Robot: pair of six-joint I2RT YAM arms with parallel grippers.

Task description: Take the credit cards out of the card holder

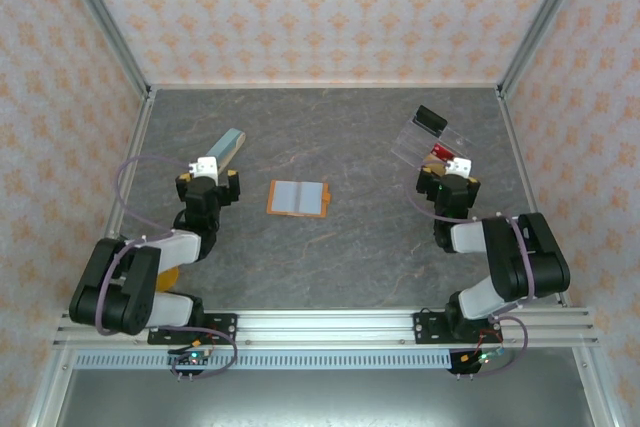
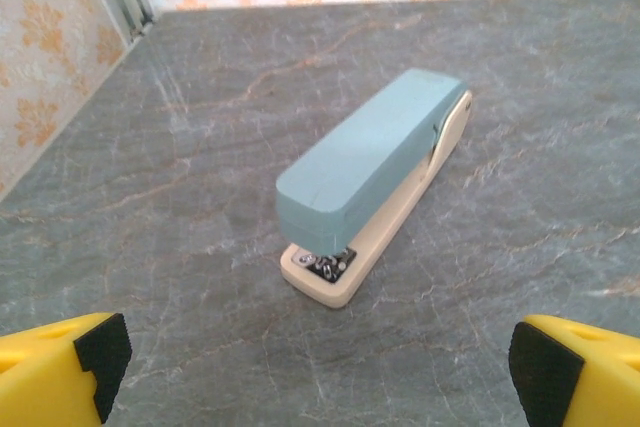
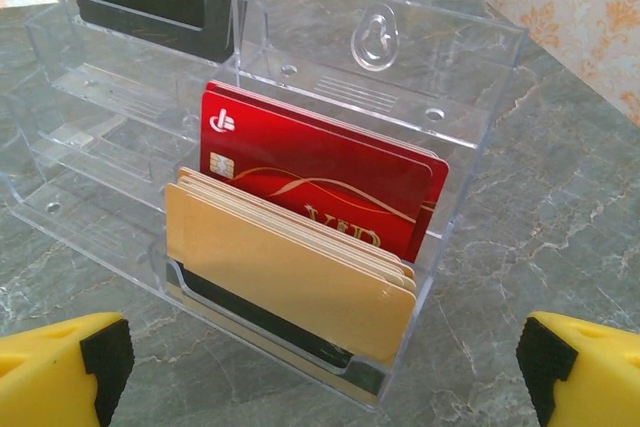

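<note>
Approach step: left hand and right hand stand released, empty. Next, one must reach the clear plastic card holder, just in front of the right hand.

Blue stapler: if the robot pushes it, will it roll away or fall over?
Probably no rolling: the stapler rests on a long flat cream base, so it would likely slide across the table. It is narrow, so a sideways shove near the top might tip it. Its smooth blue top may be slippery to pinch.
</note>
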